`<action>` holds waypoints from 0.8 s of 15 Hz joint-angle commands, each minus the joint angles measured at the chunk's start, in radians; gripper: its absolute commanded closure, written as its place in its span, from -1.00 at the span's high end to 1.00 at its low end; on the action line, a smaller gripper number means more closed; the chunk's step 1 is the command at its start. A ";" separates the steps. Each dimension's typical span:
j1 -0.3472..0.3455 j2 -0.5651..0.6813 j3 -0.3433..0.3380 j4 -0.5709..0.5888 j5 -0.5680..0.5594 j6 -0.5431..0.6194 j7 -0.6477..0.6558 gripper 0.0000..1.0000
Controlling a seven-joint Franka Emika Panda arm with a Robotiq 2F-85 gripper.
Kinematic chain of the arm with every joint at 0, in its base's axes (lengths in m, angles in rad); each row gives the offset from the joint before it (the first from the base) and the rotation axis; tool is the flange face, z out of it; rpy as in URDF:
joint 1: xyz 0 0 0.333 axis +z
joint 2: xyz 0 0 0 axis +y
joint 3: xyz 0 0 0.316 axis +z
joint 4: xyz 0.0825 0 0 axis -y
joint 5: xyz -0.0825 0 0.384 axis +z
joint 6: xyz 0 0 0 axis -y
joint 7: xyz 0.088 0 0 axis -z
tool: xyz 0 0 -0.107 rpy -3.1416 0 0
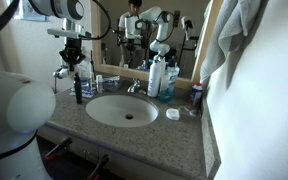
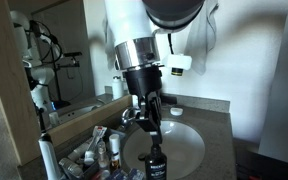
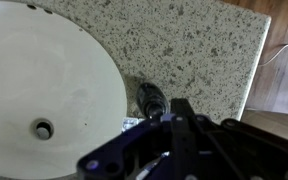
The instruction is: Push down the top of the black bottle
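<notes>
As the gripper [image 2: 151,130] hung over the top [image 2: 153,147] of the black bottle [image 2: 154,166] beside the sink [image 2: 189,150], its jaws were shut.

Granite counter [image 1: 174,140]: sink [image 1: 122,110], black bottle [image 1: 80,90], other btls [image 1: 160,78].

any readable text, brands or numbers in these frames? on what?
No text can be read in any view.
Black bottle: any label is too blurred to read.
White bottle: print too small to read.
Blue bottle: print too small to read.
Toiletries beside the sink: print too small and blurred to read.
Wrist view: no writing shows.
</notes>
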 commanded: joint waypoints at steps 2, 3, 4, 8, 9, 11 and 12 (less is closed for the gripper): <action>-0.004 -0.007 0.003 0.019 -0.009 0.011 0.001 -1.00; -0.006 -0.007 0.002 0.020 -0.009 0.005 0.003 -1.00; -0.007 -0.008 0.001 0.017 -0.009 0.007 0.003 -1.00; -0.010 -0.005 -0.002 0.018 -0.025 0.000 0.011 -1.00; -0.011 -0.007 -0.002 0.018 -0.036 0.001 0.011 -1.00; -0.014 -0.006 -0.003 0.017 -0.054 0.002 0.013 -1.00; -0.015 -0.005 -0.004 0.015 -0.058 0.005 0.009 -1.00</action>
